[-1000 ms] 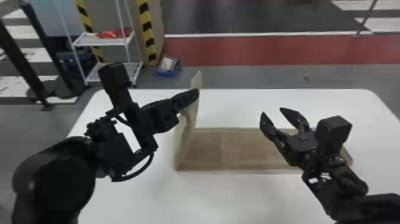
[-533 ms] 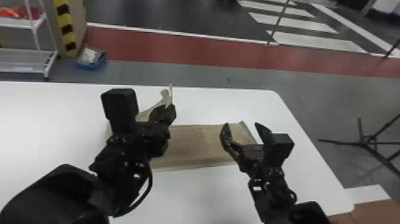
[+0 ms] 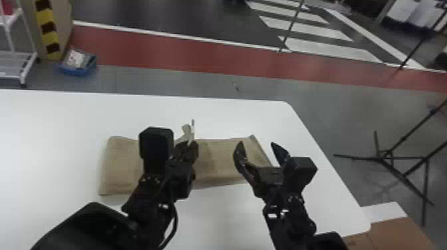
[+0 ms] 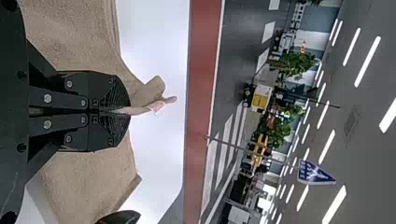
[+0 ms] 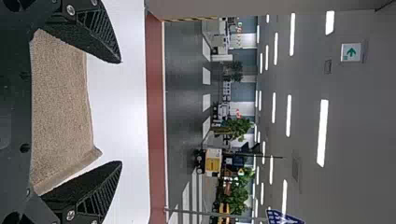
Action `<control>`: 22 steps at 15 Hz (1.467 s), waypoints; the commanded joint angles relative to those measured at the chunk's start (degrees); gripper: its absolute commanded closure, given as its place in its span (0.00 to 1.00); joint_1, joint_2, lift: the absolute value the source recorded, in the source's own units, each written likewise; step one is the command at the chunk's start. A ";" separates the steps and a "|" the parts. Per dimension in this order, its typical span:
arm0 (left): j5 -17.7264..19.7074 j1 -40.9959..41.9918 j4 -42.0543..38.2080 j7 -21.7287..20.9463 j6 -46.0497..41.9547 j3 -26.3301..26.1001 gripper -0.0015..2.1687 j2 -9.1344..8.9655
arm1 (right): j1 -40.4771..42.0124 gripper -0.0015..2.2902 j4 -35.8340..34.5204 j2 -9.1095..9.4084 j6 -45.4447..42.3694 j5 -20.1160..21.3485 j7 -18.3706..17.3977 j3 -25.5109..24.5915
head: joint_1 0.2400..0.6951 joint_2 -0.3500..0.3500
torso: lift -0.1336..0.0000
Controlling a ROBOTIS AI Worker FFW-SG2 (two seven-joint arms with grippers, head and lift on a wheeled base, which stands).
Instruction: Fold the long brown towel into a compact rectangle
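The left pincer [image 4: 129, 111], closed on a pinched edge of the brown towel [image 3: 223, 163], has moved from the towel's left end to above its middle; the right pincer [image 3: 256, 143] waits open near the right end. The towel lies across the white counter [image 3: 232, 119], its fold apparently half made

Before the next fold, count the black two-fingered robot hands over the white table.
2. The left hand pinches an edge of the long brown towel; the right hand, fingers open, is near the towel's right end.
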 commanded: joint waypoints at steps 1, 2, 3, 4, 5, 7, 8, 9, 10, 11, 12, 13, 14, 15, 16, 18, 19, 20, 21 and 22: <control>1.51 0.01 2.18 -1.79 -4.19 -0.94 0.17 -0.25 | 0.57 0.05 -0.35 -0.09 -0.34 -0.08 0.02 0.09 | 1.00 0.00 | 0.09; 2.82 0.01 2.80 -3.64 -4.90 -0.94 0.00 -0.25 | 0.74 0.05 -0.70 -0.09 -0.34 -0.25 0.11 0.18 | 1.00 0.00 | 0.09; 2.91 0.01 2.89 -3.64 -4.90 -1.46 0.00 -0.25 | 1.27 0.05 -1.67 -0.09 -0.16 -0.52 0.11 0.27 | 1.00 0.00 | 0.09; 2.82 0.01 2.80 -3.64 -5.07 -1.64 0.00 -0.25 | 1.80 0.05 -2.46 -0.09 -0.16 -0.52 0.19 0.36 | 1.00 0.00 | 0.09; 3.00 0.09 2.80 -3.72 -5.07 -1.46 0.02 -0.25 | 2.06 0.05 -3.25 -0.09 0.01 -0.52 0.19 0.44 | 1.00 0.00 | 0.09; 3.00 0.44 2.18 -3.46 -5.07 -1.37 0.02 -0.25 | 2.33 0.05 -3.87 -0.18 1.07 -0.78 0.28 0.36 | 1.00 0.00 | 0.09; 2.82 1.15 1.57 -3.11 -5.42 -0.85 0.02 -0.25 | 2.33 0.05 -4.31 -0.18 2.30 -1.13 0.46 0.36 | 1.00 0.00 | 0.09; 1.07 2.38 1.04 -2.67 -7.18 -0.58 0.02 -0.25 | 2.15 0.06 -4.57 -0.18 5.11 -1.31 0.72 0.88 | 1.00 0.00 | 0.09; -0.95 3.70 0.25 -1.62 -9.64 0.73 0.02 0.69 | 1.62 0.08 -4.57 -0.18 7.57 -1.22 1.16 1.59 | 1.00 0.00 | 0.09; -3.50 5.28 -0.63 -1.18 -13.16 1.88 0.02 2.09 | 0.48 0.09 -4.13 0.09 10.74 -1.13 1.69 2.47 | 1.00 0.00 | 0.09; -5.17 7.39 -2.21 -0.39 -16.50 3.81 0.02 3.59 | -0.31 0.10 -3.25 0.18 11.62 -1.40 1.78 3.08 | 1.00 0.00 | 0.09; -5.96 8.88 -3.62 -0.12 -18.61 5.57 0.02 4.90 | -1.63 0.10 -1.85 0.35 14.25 -3.16 4.59 3.34 | 1.00 0.00 | 0.09; -6.67 10.64 -4.85 0.23 -22.47 7.41 0.02 6.40 | -3.03 0.10 -0.35 0.44 16.36 -4.30 6.08 3.34 | 1.00 0.03 | 0.09; -6.67 12.22 -5.81 0.14 -26.52 9.79 0.03 7.28 | -4.09 0.13 1.05 0.44 17.06 -4.12 6.87 3.61 | 1.00 0.08 | 0.09; -6.67 14.60 -7.22 0.23 -28.80 12.42 0.04 7.45 | -4.70 0.14 2.02 0.53 17.77 -4.12 8.02 3.87 | 1.00 0.13 | 0.09; -6.67 17.67 -9.33 0.23 -32.32 16.47 0.04 8.16 | -6.02 0.14 3.60 0.53 20.05 -4.12 9.34 4.31 | 1.00 0.22 | 0.09; -6.67 18.81 -9.95 0.23 -34.60 17.87 0.04 8.77 | -6.64 0.17 3.95 0.53 21.11 -4.12 9.60 4.31 | 1.00 0.30 | 0.09; -6.76 20.04 -10.74 0.23 -35.66 19.72 0.04 8.95 | -6.81 0.20 4.13 0.53 21.63 -4.12 10.13 4.31 | 1.00 0.34 | 0.09; -6.84 20.84 -11.09 0.23 -36.18 20.51 0.04 9.04 | -6.99 0.21 4.13 0.53 22.87 -4.21 10.21 4.22 | 1.00 0.37 | 0.09; -6.84 21.36 -11.00 0.23 -37.94 21.04 0.04 9.04 | -7.17 0.21 4.31 0.53 23.22 -4.12 10.30 4.13 | 1.00 0.39 | 0.09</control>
